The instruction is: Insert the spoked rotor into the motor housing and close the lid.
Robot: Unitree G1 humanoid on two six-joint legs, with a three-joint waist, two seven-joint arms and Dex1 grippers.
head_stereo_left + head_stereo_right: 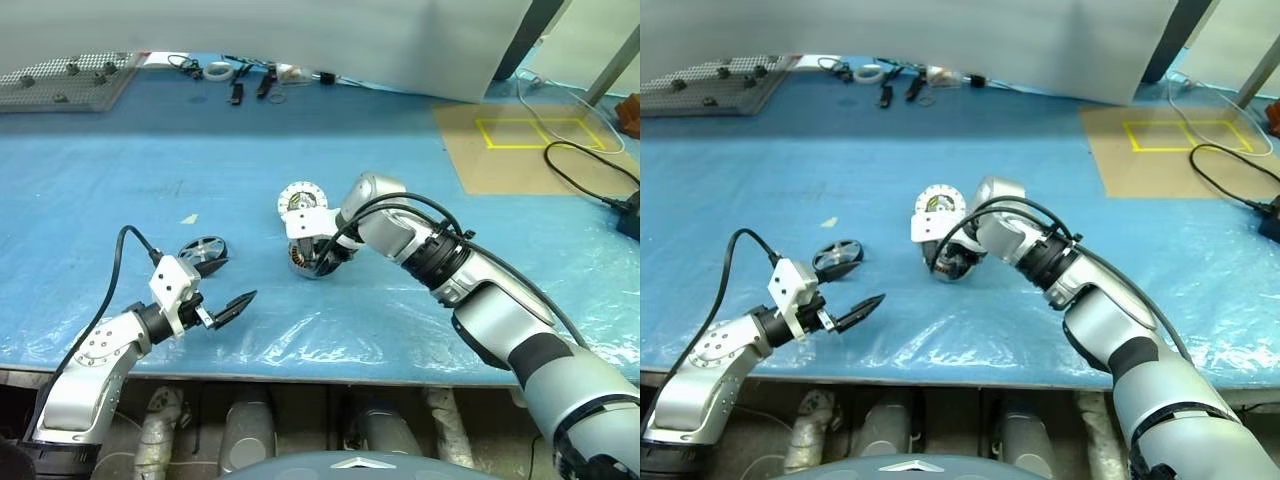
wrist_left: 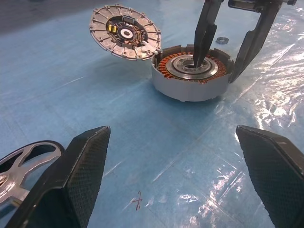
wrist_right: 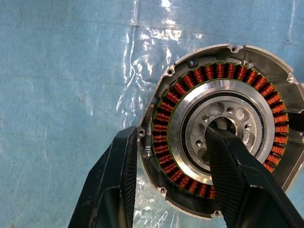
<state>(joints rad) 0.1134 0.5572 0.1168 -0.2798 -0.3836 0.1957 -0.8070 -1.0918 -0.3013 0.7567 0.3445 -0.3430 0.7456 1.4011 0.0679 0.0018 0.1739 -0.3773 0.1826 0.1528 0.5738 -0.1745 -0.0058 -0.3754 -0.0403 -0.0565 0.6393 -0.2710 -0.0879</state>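
The motor housing point(image 2: 190, 83), a round metal shell with copper windings point(image 3: 190, 80), sits mid-table on the blue cover. My right gripper point(image 1: 322, 260) points down onto it and is shut on its wall: one finger stands in the central hub point(image 3: 223, 156), the other outside the shell point(image 3: 121, 166). The lid point(image 1: 302, 198) leans tilted against the housing's far side, segmented face showing point(image 2: 126, 32). The black spoked rotor point(image 1: 203, 250) lies flat to the left. My left gripper point(image 1: 235, 282) hovers open just in front of the rotor, nothing between its fingers point(image 2: 88, 161).
A perforated board point(image 1: 60, 80) lies at the back left, with a tape roll point(image 1: 217, 70) and small tools along the back edge. A cardboard sheet with a yellow square point(image 1: 530, 140) and a black cable point(image 1: 585, 175) lie to the right. A small ring point(image 2: 221, 40) rests behind the housing.
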